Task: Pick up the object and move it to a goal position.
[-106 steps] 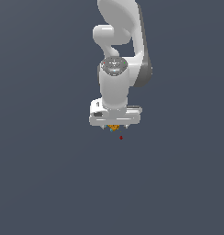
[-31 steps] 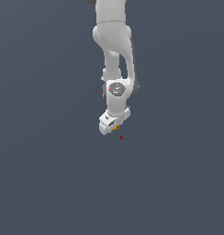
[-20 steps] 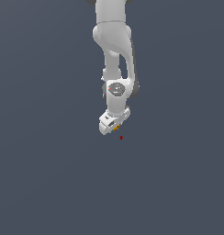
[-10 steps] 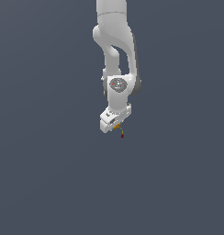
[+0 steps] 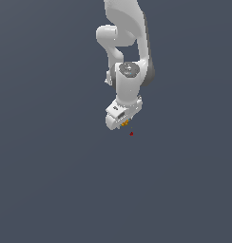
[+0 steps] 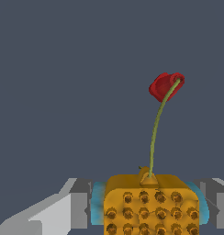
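Flat even render light, soft arm shading, sharp, no glare.

Simulator void: featureless grey backdrop [image 5: 42, 180]

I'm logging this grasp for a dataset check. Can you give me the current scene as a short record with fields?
scene: simulator render, plain dark grey-blue background
arm: one white Panda arm reaching down from the top of the exterior view
gripper: gripper shut on the object, tilted
object: orange-yellow studded lump with teal at both sides, seated between the fingers
strand: thin green strand rising from the lump, curved
tip: dark red tip at the strand's end, hanging free
object contact with any surface: none visible
goal marker: none visible
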{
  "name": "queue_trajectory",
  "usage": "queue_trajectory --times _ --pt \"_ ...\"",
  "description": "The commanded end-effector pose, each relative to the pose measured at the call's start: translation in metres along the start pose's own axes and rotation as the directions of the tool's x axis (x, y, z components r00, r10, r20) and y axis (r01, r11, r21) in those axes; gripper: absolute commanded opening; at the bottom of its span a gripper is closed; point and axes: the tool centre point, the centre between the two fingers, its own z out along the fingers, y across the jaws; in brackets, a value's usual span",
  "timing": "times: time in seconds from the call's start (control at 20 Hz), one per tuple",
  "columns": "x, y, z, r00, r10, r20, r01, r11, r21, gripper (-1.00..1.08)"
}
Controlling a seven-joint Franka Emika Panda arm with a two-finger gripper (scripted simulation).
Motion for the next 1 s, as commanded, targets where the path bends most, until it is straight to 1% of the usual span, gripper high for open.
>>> queue_trajectory --times 0.0,0.95 --pt "0.006 -0.003 -0.026 1.000 -0.001 -0.001 0.001 1.000 0.000 -1.00" --pt "0.053 -0.021 -0.219 1.000 -0.002 -0.002 0.002 1.000 0.001 -1.00"
